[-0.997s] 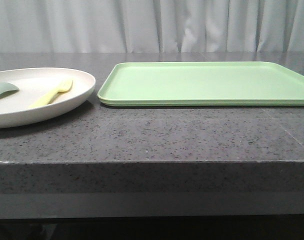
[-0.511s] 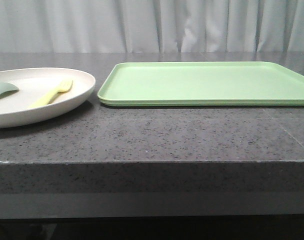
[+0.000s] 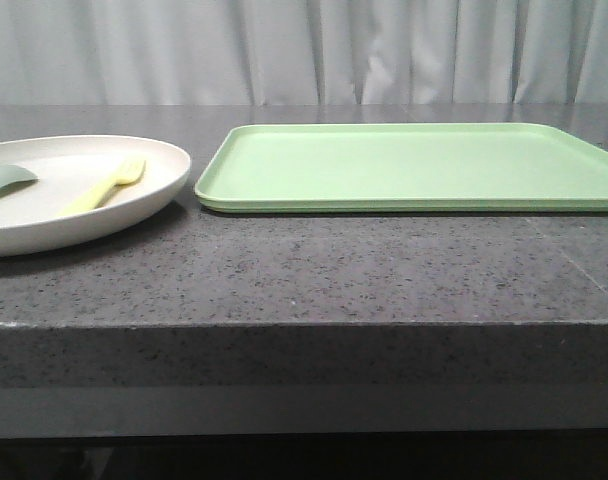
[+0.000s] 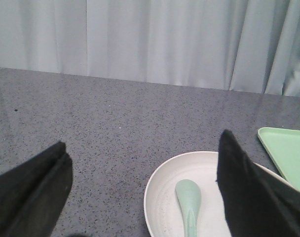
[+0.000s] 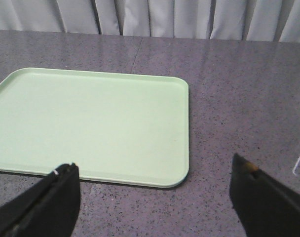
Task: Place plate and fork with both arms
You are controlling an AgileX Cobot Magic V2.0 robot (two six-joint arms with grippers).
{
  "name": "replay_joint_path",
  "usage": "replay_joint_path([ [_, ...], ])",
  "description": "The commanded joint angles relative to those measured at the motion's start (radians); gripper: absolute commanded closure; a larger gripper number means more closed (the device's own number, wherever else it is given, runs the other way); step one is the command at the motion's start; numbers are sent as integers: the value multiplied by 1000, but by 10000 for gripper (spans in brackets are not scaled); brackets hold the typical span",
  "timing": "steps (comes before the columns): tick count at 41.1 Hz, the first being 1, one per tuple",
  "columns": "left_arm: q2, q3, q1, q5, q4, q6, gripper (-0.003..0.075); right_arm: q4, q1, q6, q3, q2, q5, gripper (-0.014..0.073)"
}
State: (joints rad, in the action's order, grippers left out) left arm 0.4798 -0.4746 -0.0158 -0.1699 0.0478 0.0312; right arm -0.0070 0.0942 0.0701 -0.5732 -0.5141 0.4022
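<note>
The cream plate [image 3: 44, 225] sits at the table's left, its rim raised. The pale-yellow fork [image 3: 104, 187] lies in it, tines toward the back right. A grey-green spoon [image 3: 6, 180] lies in the plate's left part. In the left wrist view the plate [image 4: 157, 187] and spoon [image 4: 188, 197] show between my open fingers; the fork is hidden there. My left gripper [image 4: 142, 158] is open, raised on the plate's near side. My right gripper [image 5: 155, 170] is open, over bare table by the tray's corner. Neither gripper shows in the front view.
A flat light-green tray [image 3: 414, 165] lies on the table's middle and right, also in the right wrist view [image 5: 91, 123]. The dark speckled stone table [image 3: 304, 280] has its front edge near the camera. A white curtain [image 3: 304, 50] hangs behind.
</note>
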Motion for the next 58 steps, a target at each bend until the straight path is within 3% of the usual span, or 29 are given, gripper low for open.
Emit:
replay_joint_path([
  [1, 51, -69, -1, 71, -8, -2, 134, -9, -6, -3, -38, -10, -89, -41],
  [7, 183, -182, -1, -20, -16, -2, 134, -9, -6, -3, -38, -10, -86, -41],
  [22, 589, -546, -1, -496, -20, -2, 154, -9, -6, -3, -38, -10, -82, -41],
  [31, 790, -713, -1, -711, -27, -2, 154, -9, -6, -3, -38, -10, -82, -41],
  [38, 910, -774, -1, -778, -78, -2, 154, -9, -6, -3, -38, -10, -82, -41],
  [58, 1074, -783, -1, -736, -78, -2, 154, -9, -6, -3, -38, -10, -82, -41],
])
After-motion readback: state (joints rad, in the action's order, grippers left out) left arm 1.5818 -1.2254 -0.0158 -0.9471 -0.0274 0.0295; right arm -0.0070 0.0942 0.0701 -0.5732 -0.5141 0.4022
